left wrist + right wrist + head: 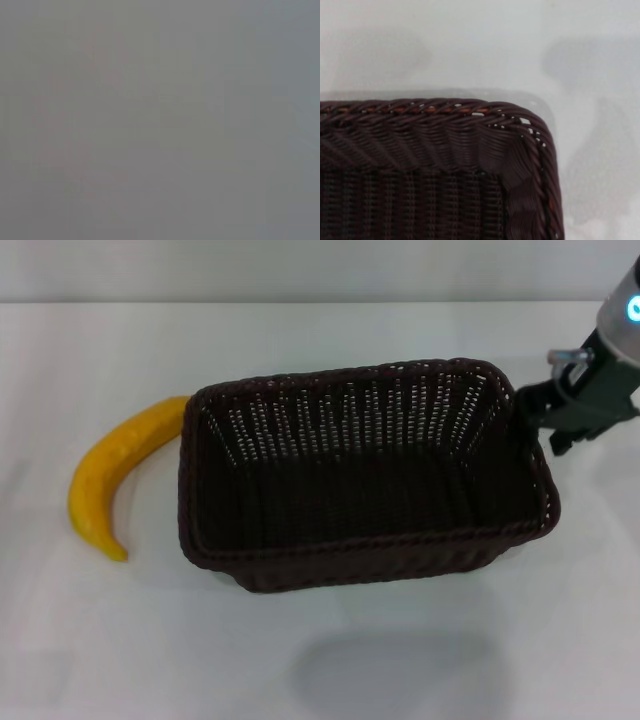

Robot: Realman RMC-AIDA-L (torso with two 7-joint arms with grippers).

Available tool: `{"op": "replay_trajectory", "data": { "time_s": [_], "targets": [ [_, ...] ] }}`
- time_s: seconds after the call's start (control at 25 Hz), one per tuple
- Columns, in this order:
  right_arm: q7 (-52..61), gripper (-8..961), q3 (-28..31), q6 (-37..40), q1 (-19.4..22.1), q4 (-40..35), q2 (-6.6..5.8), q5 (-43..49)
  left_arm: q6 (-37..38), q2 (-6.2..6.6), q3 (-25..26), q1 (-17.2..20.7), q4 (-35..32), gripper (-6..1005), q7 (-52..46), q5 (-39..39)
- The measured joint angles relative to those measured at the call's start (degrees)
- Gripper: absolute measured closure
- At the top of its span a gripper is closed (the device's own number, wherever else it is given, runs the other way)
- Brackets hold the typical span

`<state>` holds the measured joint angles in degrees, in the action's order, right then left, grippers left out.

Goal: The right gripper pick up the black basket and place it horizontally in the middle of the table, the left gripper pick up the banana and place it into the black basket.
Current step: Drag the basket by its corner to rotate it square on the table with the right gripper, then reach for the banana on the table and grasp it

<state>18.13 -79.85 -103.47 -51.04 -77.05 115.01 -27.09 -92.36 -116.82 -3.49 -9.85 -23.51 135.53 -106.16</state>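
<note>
The white table (320,660) carried everything, and a soft shadow lay on it below the near side of the basket. One black basket (365,475) sat near the middle of it with its long side running left to right, its open-weave walls sloping down to a dark floor and its inside holding nothing. In the right wrist view one braided corner of the basket (470,150) filled the lower part, with bare table beyond it. One banana (110,480) lay on the table just beside the basket's left end, its upper tip close against the rim and its curve bowing away to the left. One pincer was in sight: the right pincer (545,425), on its grey blue-lit arm, reached in from the right edge and sat against the basket's right rim; whether its fingers were apart or clamped on the rim could not be told. The left pincer did not appear, and the left wrist view was a flat grey blur
</note>
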Motion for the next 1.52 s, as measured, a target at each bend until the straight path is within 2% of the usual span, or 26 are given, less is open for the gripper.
{"op": "replay_trajectory", "data": {
  "time_s": [0.12,0.24,0.36,0.48,0.6,0.68,0.76,0.8,0.96,1.08,1.2,1.28,1.4,1.52],
  "targets": [
    [-0.29,596,1.35,-0.57,2.06,-5.7,-0.05,-0.16,1.52,-0.32,0.05,0.01,0.23,119,-0.48,-0.14],
    [-0.46,596,2.35,-0.67,5.84,-14.81,0.12,-1.31,2.73,-0.9,0.44,0.32,0.38,119,-2.0,-1.41],
    [-0.94,596,2.44,0.52,10.6,-25.66,0.09,-0.89,4.86,-1.42,0.5,0.85,1.31,118,-4.66,-5.45],
    [-4.91,596,3.5,5.25,16.41,-34.12,0.08,0.4,5.53,-1.4,0.47,1.55,5.85,118,-5.74,-11.18],
    [-13.62,595,4.36,15.33,24.08,-37.76,0.21,0.52,4.3,-1.69,0.03,2.28,6.55,126,-7.38,-11.96],
    [-18.86,595,3.96,23.18,28.36,-37.61,0.18,0.12,4.73,-2.04,-0.17,2.81,2.87,134,-12.47,-8.51],
    [-24.38,595,3.48,31.54,32.74,-36.58,0.14,-1.56,7.11,-1.46,-0.27,3.0,-2.84,142,-22.1,-1.73],
    [-27.7,595,3.32,36.32,35.6,-35.79,0.09,-3.15,8.15,-0.68,-0.27,2.77,-4.76,146,-27.22,1.64],
    [-39.95,595,2.94,49.96,42.08,-31.0,-0.08,-11.36,7.79,2.76,-0.81,1.7,-9.29,160,-38.77,9.59],
    [-47.9,595,3.04,55.78,43.7,-25.69,-0.13,-17.33,7.65,5.1,-3.42,1.43,-15.82,164,-48.96,15.4],
    [-55.07,595,3.36,59.55,43.89,-20.06,-0.13,-22.43,5.94,8.71,-9.49,0.63,-21.84,168,-58.88,22.44],
    [-59.54,595,4.07,61.09,44.02,-16.86,-0.14,-25.52,4.04,11.45,-14.78,-1.21,-25.41,170,-65.72,27.17],
    [-66.3,595,5.68,62.49,44.17,-12.54,-0.14,-30.64,2.21,14.32,-20.77,-5.69,-29.1,169,-72.96,33.87],
    [-71.12,596,7.02,63.08,44.19,-9.13,-0.14,-35.27,0.73,16.37,-26.25,-11.62,-31.02,169,-78.57,43.51]
  ]
}}
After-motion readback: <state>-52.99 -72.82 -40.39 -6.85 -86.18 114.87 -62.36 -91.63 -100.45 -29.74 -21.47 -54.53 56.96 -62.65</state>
